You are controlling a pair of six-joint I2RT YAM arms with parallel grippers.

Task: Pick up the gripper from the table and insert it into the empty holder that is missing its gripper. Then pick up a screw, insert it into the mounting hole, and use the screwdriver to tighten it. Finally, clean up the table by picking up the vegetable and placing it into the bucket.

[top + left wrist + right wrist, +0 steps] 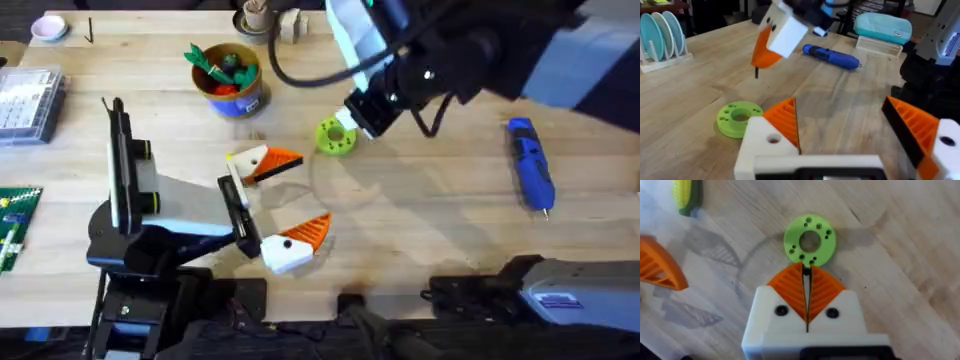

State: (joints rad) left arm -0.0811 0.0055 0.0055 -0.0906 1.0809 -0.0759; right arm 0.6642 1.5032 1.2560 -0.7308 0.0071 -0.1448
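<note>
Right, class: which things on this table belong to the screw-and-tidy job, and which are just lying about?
For the job: screwdriver; screw held in the shut right gripper; yellow vegetable; bucket.
Lying about: clear box; cup of sticks; pink bowl; plate rack.

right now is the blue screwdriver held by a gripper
No, the screwdriver lies alone on the table, clear of both grippers.
</note>
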